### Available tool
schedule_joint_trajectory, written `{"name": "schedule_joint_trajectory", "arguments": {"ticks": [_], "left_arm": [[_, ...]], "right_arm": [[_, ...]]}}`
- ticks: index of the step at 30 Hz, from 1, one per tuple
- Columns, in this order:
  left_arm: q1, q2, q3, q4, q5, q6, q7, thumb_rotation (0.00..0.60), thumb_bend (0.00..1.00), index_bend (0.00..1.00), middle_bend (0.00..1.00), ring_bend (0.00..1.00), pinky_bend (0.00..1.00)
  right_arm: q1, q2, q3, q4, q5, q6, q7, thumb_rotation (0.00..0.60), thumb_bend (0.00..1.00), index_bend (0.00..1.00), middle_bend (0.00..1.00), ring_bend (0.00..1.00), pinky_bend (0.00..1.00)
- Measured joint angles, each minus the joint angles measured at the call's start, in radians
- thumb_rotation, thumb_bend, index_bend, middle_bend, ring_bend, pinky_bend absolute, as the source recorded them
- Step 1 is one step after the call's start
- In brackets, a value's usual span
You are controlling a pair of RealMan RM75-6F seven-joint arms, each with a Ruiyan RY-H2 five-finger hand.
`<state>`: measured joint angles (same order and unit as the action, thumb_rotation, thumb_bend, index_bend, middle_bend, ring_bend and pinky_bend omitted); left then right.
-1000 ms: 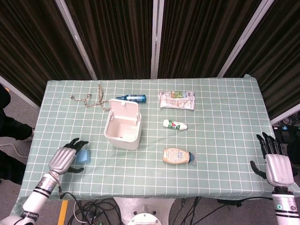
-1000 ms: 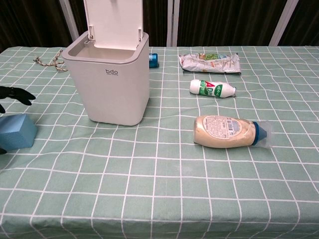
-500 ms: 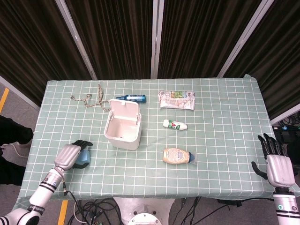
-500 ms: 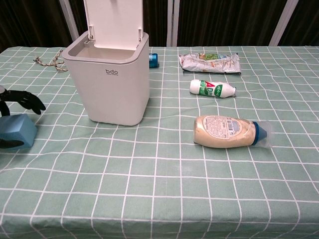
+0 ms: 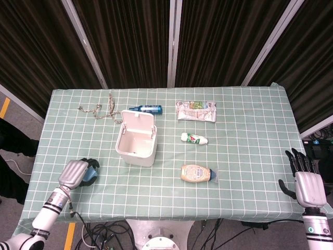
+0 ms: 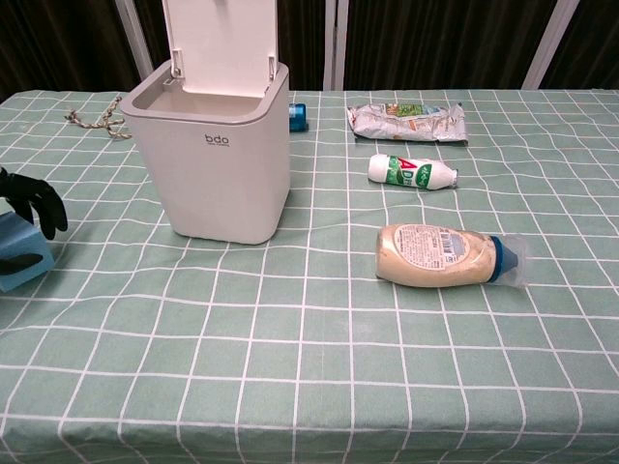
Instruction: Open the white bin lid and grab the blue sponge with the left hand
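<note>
The white bin [image 5: 137, 145] [image 6: 215, 162] stands near the table's middle with its lid [image 5: 139, 121] [image 6: 222, 45] swung up and back, and its inside looks empty. At the front left, my left hand [image 5: 76, 172] [image 6: 29, 199] has its dark fingers curled over the blue sponge [image 5: 92, 171] [image 6: 19, 256] and grips it. The sponge is mostly hidden under the hand in the head view. My right hand [image 5: 305, 183] hangs off the table's right edge, fingers apart, holding nothing.
A mayonnaise bottle [image 5: 197, 173] [image 6: 447, 255] and a small white bottle [image 5: 194, 138] [image 6: 412, 172] lie right of the bin. A snack packet [image 5: 196, 111] [image 6: 407, 121], a blue tube [image 5: 146, 109] and a rope [image 5: 100, 110] lie toward the back.
My left hand's fingers have closed down over the blue sponge. Hand and sponge have shifted a little left toward the table edge. The right hand has stayed put.
</note>
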<state>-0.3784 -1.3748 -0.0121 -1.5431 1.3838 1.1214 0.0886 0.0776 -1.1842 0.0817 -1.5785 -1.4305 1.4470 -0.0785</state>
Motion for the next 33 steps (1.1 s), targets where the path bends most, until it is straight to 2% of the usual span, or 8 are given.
{"name": "schedule_joint_trajectory", "arguments": {"ticks": [8, 13, 17, 22, 29, 33], "left_arm": [[0.036, 0.133, -0.024, -0.143, 0.020, 0.124, 0.047, 0.600, 0.32, 0.40, 0.43, 0.41, 0.66], [0.031, 0.236, -0.067, -0.288, 0.065, 0.179, 0.105, 0.600, 0.32, 0.41, 0.43, 0.41, 0.66], [-0.020, 0.267, -0.118, -0.378, 0.130, 0.181, 0.133, 0.600, 0.32, 0.41, 0.43, 0.41, 0.66], [-0.106, 0.200, -0.180, -0.364, 0.150, 0.153, 0.133, 0.600, 0.33, 0.41, 0.43, 0.41, 0.65], [-0.237, 0.060, -0.259, -0.239, 0.103, 0.075, 0.104, 0.600, 0.33, 0.40, 0.41, 0.40, 0.64], [-0.285, 0.004, -0.280, -0.176, 0.076, 0.049, 0.084, 0.600, 0.31, 0.35, 0.33, 0.31, 0.56]], "right_arm": [[0.005, -0.001, 0.002, -0.004, -0.004, 0.000, -0.005, 0.600, 0.23, 0.00, 0.00, 0.00, 0.00], [0.006, -0.005, 0.003, -0.003, -0.007, 0.002, -0.003, 0.600, 0.23, 0.00, 0.00, 0.00, 0.00], [0.007, -0.010, 0.004, 0.003, -0.008, 0.004, 0.000, 0.600, 0.23, 0.00, 0.00, 0.00, 0.00], [0.008, -0.015, 0.005, 0.016, 0.003, -0.005, 0.009, 0.600, 0.23, 0.00, 0.00, 0.00, 0.00], [0.004, -0.018, 0.008, 0.035, 0.019, -0.009, 0.030, 0.600, 0.23, 0.00, 0.00, 0.00, 0.00], [0.004, -0.021, 0.008, 0.049, 0.026, -0.016, 0.040, 0.600, 0.23, 0.00, 0.00, 0.00, 0.00]]}}
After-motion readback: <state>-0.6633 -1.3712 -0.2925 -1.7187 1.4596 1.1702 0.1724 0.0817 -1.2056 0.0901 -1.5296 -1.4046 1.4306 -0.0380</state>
